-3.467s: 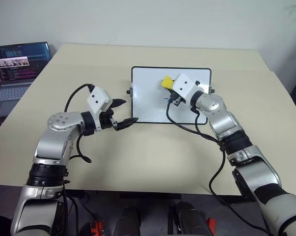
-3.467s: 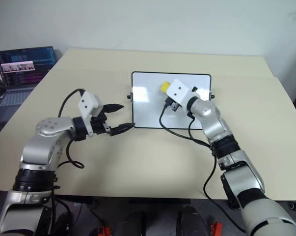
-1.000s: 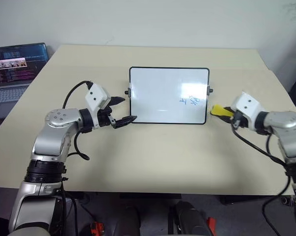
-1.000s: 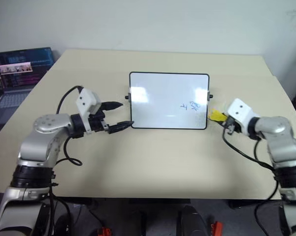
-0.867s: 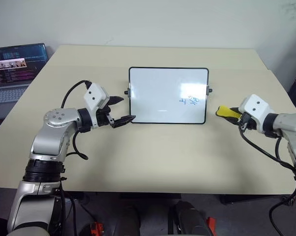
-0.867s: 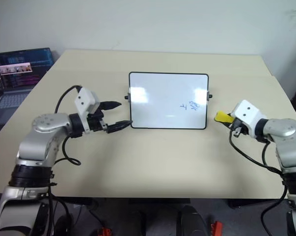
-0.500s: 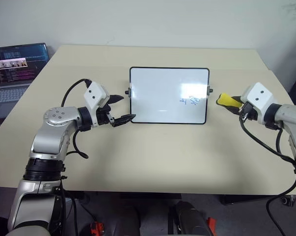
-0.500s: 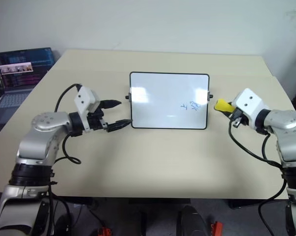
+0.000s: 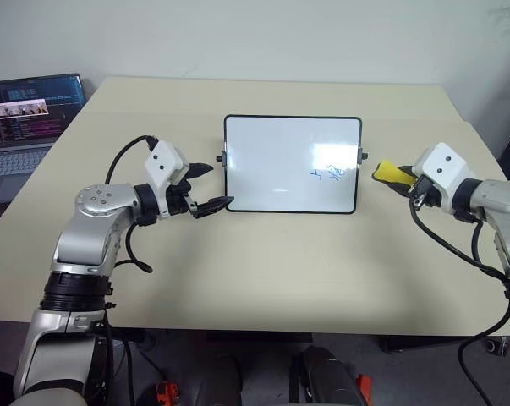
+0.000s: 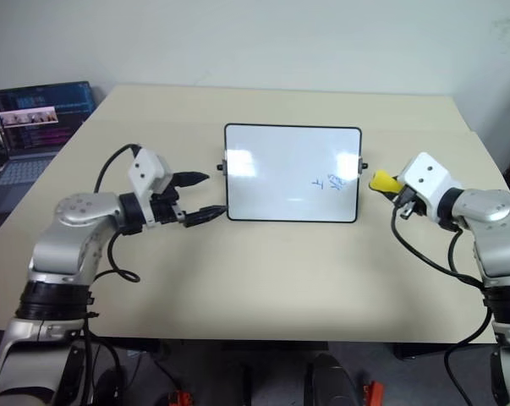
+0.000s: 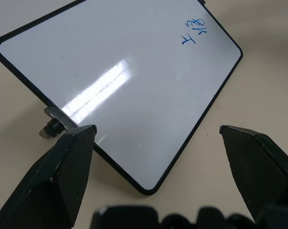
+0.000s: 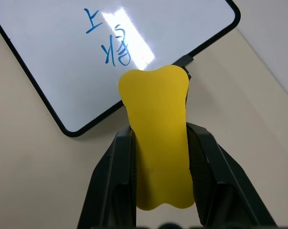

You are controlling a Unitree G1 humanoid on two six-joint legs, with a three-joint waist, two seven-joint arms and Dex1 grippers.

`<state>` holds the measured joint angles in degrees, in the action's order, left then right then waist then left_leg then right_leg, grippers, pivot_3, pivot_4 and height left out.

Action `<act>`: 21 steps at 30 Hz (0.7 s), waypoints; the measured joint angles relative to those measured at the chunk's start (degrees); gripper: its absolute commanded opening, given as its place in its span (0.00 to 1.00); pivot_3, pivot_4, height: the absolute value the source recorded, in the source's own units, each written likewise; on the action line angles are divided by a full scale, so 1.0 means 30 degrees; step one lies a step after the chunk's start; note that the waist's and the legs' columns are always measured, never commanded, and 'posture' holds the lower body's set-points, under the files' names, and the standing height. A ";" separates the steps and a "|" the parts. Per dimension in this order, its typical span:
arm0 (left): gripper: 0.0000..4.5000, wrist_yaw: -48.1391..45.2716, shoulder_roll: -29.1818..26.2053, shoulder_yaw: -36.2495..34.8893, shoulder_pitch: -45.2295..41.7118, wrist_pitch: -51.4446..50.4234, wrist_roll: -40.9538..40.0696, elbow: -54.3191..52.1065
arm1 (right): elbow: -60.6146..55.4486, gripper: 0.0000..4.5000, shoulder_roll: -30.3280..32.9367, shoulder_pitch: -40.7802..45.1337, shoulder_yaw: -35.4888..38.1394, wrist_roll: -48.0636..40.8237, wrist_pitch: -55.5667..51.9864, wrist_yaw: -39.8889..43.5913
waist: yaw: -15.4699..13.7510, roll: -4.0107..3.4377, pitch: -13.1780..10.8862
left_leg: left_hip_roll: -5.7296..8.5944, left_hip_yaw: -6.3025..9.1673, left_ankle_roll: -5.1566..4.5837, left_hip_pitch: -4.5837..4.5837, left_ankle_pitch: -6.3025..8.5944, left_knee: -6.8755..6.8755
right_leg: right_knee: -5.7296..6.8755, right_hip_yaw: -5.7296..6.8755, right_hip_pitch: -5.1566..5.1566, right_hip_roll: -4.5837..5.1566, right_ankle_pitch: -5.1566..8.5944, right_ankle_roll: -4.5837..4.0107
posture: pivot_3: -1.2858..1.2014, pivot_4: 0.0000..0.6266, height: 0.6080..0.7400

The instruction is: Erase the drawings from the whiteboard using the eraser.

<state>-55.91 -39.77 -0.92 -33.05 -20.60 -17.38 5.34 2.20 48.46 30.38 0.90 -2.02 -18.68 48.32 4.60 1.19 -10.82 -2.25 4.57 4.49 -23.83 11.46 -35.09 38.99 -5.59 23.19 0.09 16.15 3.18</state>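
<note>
- Head views: the whiteboard (image 9: 292, 164) is seen standing at the middle of the table (image 9: 263, 271); blue drawings (image 9: 329, 172) are seen near its right edge, so erasing is judged unfinished
- The right gripper (image 9: 400, 178) is held just beside the board's right edge, with jaws pinched on the yellow eraser (image 9: 388, 172), clear of the board surface
- The left gripper (image 9: 211, 187) is held at the board's left edge, jaws spread, nothing held
- A laptop (image 9: 28, 114) with a lit screen is noted at the far left; its text is too small to be read
- Left wrist view: spread fingers (image 11: 58, 167) frame the board's near corner; two or three blue marks are seen at the far end
- Right wrist view: the eraser is clamped between both fingers (image 12: 112, 186); the marks resemble handwritten characters, the first perhaps "上", the rest not legible
- No brand or label is found
</note>
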 measured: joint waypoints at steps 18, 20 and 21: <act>1.00 -0.0377 0.1015 0.0640 -0.0734 0.0478 0.0339 0.0946 | 0.2565 0.25 -0.6668 0.5278 -0.4074 0.2608 0.1044 -0.3505 | 0.0062 -0.0001 0.0001 | -0.0005 0.0006 0.0004 -0.0001 -0.0003 -0.0009 | 0.0015 0.0010 0.0003 -0.0003 -0.0004 -0.0007 | 0.52 0.24 1.00; 1.00 -0.0389 0.1026 0.0669 -0.0835 0.0485 0.0342 0.1082 | 0.3417 0.25 -0.7540 0.5936 -0.4603 0.3051 0.1227 -0.3967 | 0.0024 -0.0001 0.0001 | -0.0006 0.0012 0.0004 -0.0004 -0.0003 -0.0005 | 0.0018 0.0019 0.0006 -0.0003 -0.0004 -0.0007 | 0.52 0.24 1.00; 1.00 -0.0400 0.1026 0.0673 -0.0855 0.0494 0.0343 0.1107 | 0.3852 0.25 -0.7926 0.6243 -0.4774 0.3279 0.1435 -0.4186 | 0.0010 -0.0001 0.0001 | -0.0006 0.0014 0.0004 -0.0007 -0.0003 -0.0004 | 0.0014 0.0021 0.0007 -0.0002 -0.0004 -0.0008 | 0.52 0.24 1.00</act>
<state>-57.11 -36.69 1.10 -35.62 -19.12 -16.36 8.66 13.76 24.68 49.11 -13.42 7.82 -14.38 35.76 4.63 1.19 -10.82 -2.27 4.61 4.50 -23.85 11.46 -35.11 39.03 -5.53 23.21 0.08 16.14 3.16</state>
